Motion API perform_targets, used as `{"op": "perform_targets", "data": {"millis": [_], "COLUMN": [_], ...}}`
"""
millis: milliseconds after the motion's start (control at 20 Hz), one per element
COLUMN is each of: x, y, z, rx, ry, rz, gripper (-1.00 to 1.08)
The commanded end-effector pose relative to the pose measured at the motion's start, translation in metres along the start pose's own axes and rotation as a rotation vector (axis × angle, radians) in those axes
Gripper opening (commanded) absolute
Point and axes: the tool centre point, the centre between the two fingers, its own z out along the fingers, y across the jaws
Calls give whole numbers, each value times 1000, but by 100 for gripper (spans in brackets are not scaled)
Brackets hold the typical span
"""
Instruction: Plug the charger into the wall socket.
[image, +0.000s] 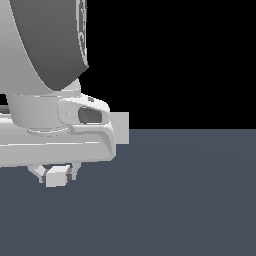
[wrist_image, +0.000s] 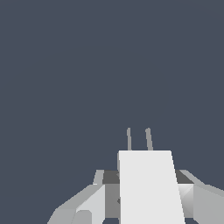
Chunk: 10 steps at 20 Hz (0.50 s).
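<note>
**Charger held in claw above worktop**

Arm (image: 40, 75) fills the exterior view's left, big grey-white links w/ the wrist housing low over the dark blue-grey worktop (image: 190, 200). Behind the wrist, a pale square panel edge, the wall socket (image: 122, 127), pokes out toward the exterior view's right; mostly hidden, centre dot not visible. Under the arm the claw (image: 56, 176) is closed onto the charger (image: 56, 176), fingers (image: 36, 172) pressing both sides. Wrist view: charger (wrist_image: 148, 188) sits between the finger pads, two thin prongs (wrist_image: 148, 139) sticking out from its far end, side by side, over bare worktop.
</note>
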Motion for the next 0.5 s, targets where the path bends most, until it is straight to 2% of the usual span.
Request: {"op": "perform_targets", "data": {"millis": [0,450], "x": [0,23], "y": [0,18], "z": [0,-12], "rx": [0,-24], "ry": [0,1], "rz": [1,61], "gripper": [-100,-100]}}
